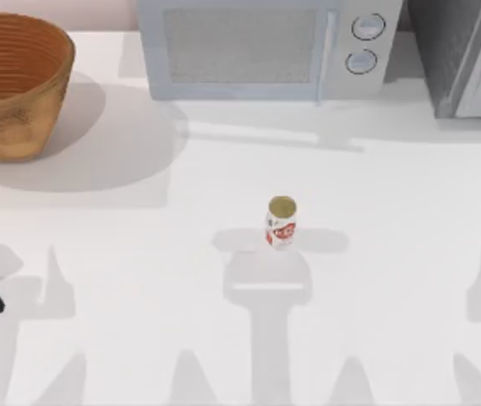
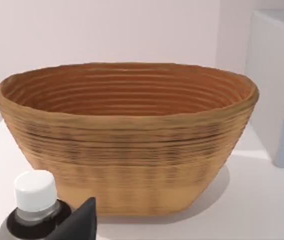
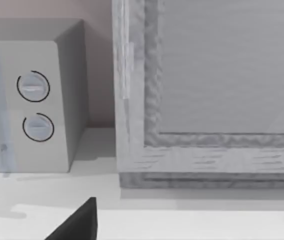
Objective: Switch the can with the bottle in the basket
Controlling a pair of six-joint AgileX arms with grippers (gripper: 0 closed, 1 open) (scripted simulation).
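While the left gripper [image 2: 57, 225] seemingly gripped the dark white-capped plastic bottle [image 2: 34, 207] beside one black finger [image 2: 82, 220], its exact opening was hidden. Beyond stood the large orange-brown woven wicker basket [image 2: 127, 150], at the table's far left. The small white red-labelled can [image 1: 281, 223] stood mid-table, well apart. A loose hold might drop the bottle. The right arm sat parked facing the big grey box-like cabinet.
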